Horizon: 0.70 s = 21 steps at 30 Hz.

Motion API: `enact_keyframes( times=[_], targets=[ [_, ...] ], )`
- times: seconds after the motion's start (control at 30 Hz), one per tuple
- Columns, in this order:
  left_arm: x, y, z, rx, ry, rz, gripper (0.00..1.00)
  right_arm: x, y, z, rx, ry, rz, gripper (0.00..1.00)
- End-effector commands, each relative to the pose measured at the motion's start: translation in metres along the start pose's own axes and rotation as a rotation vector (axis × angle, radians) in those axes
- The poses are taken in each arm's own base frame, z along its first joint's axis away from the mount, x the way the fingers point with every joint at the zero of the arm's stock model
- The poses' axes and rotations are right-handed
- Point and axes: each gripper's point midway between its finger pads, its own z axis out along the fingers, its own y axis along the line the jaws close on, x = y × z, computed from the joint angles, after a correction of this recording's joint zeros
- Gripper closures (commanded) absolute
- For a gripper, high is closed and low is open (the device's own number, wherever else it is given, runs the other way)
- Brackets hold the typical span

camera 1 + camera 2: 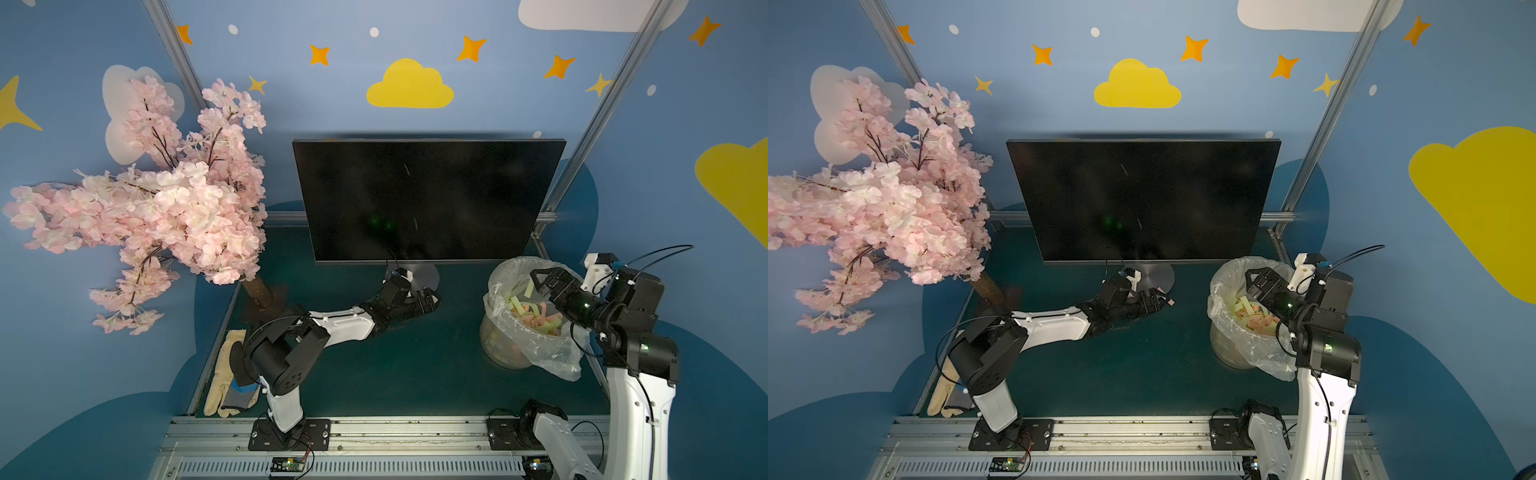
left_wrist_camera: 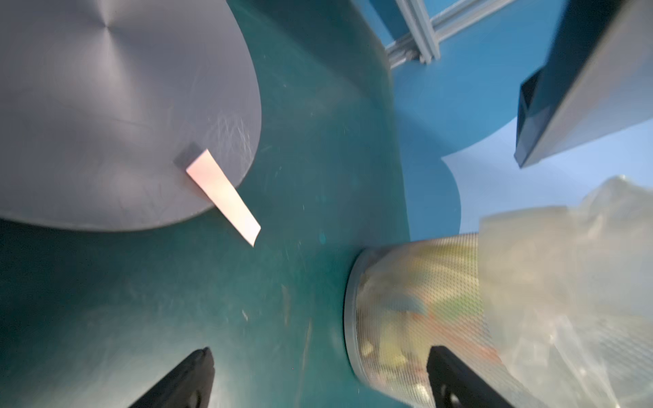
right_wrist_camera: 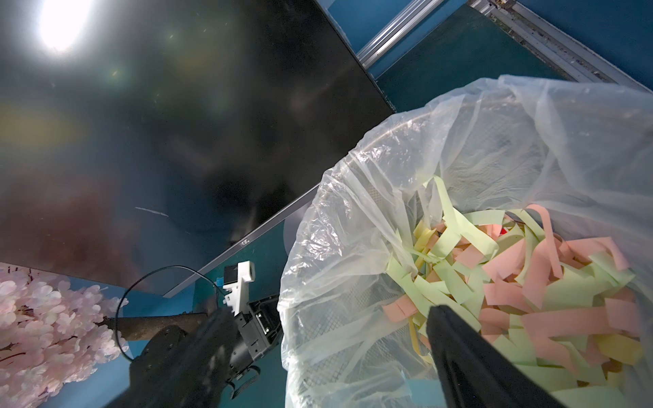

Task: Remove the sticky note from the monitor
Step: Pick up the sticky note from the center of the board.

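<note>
The monitor (image 1: pixel 428 199) stands at the back of the green mat, its screen dark and bare in both top views. A pink sticky note (image 2: pixel 222 197) lies with one end on the monitor's round grey stand base (image 2: pixel 106 106) and the other end past the rim, over the mat. My left gripper (image 2: pixel 319 356) is low beside that base (image 1: pixel 426 276), open, with nothing between its fingers; the note is a short way ahead of them. My right gripper (image 1: pixel 540 279) hangs open and empty over the lined bin (image 1: pixel 503 291).
The mesh bin (image 2: pixel 406 300) with a clear plastic liner (image 3: pixel 353 212) holds several pink, green and yellow paper strips. A pink blossom tree (image 1: pixel 166 199) fills the left side. A beige glove (image 1: pixel 226 374) lies at the front left. Aluminium posts frame the back corners.
</note>
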Motion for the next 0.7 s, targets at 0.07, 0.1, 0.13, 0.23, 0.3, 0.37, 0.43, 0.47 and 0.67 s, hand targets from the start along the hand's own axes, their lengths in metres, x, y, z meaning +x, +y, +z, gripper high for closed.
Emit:
enact_keyframes(
  times=[0.07,0.1,0.13,0.23,0.3,0.37,0.43,0.47,0.67],
  targets=[
    [-0.026,-0.019,0.015,0.144,-0.211,-0.029,0.05,-0.008,0.015,-0.006,-0.052,-0.034,-0.012,0.1],
    [-0.026,-0.014,0.018,0.14,-0.23,-0.039,0.05,-0.008,0.016,-0.007,-0.054,-0.034,-0.012,0.1],
    [-0.026,-0.011,0.022,0.142,-0.245,-0.052,0.06,-0.008,0.017,-0.008,-0.056,-0.034,-0.014,0.1],
    [-0.021,0.0,0.031,0.135,-0.261,-0.073,0.08,-0.009,0.019,-0.009,-0.061,-0.036,-0.018,0.1],
    [-0.019,0.004,0.037,0.126,-0.263,-0.069,0.09,-0.009,0.02,-0.009,-0.062,-0.033,-0.021,0.1],
    [-0.017,0.009,0.04,0.114,-0.268,-0.074,0.09,-0.009,0.021,-0.01,-0.064,-0.035,-0.023,0.1],
    [-0.016,0.013,0.044,0.106,-0.269,-0.08,0.1,-0.009,0.022,-0.009,-0.065,-0.031,-0.025,0.1],
    [-0.016,0.015,0.045,0.102,-0.27,-0.087,0.1,-0.009,0.022,-0.009,-0.065,-0.031,-0.028,0.1],
    [-0.013,0.025,0.055,0.073,-0.268,-0.1,0.13,-0.01,0.024,-0.01,-0.066,-0.03,-0.031,0.1]
  ],
)
